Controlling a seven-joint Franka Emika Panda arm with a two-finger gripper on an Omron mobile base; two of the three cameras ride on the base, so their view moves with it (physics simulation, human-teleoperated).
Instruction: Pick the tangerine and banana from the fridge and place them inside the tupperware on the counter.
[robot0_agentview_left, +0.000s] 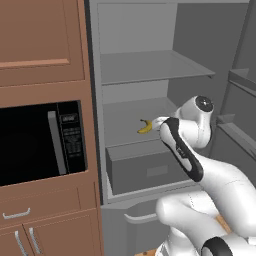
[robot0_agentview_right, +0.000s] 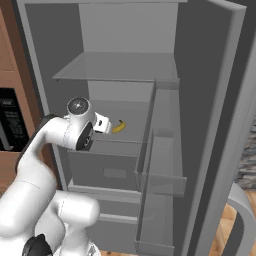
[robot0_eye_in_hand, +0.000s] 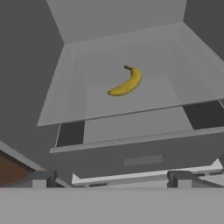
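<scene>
banana (robot0_eye_in_hand: 127, 82): small, curved, yellow, dark tips, lying flat
spot: fridge (robot0_agentview_left: 150, 65) middle shelf, 12 o'clock of pincer (robot0_eye_in_hand: 111, 180)
pincer: spread wide, empty

The shelf (robot0_eye_in_hand: 131, 103) around the banana (robot0_eye_in_hand: 127, 82) is bare, with open space above it. The upper shelf (robot0_agentview_left: 150, 67) limits overhead clearance; the door bins (robot0_agentview_right: 160, 150) stand to the right.
</scene>
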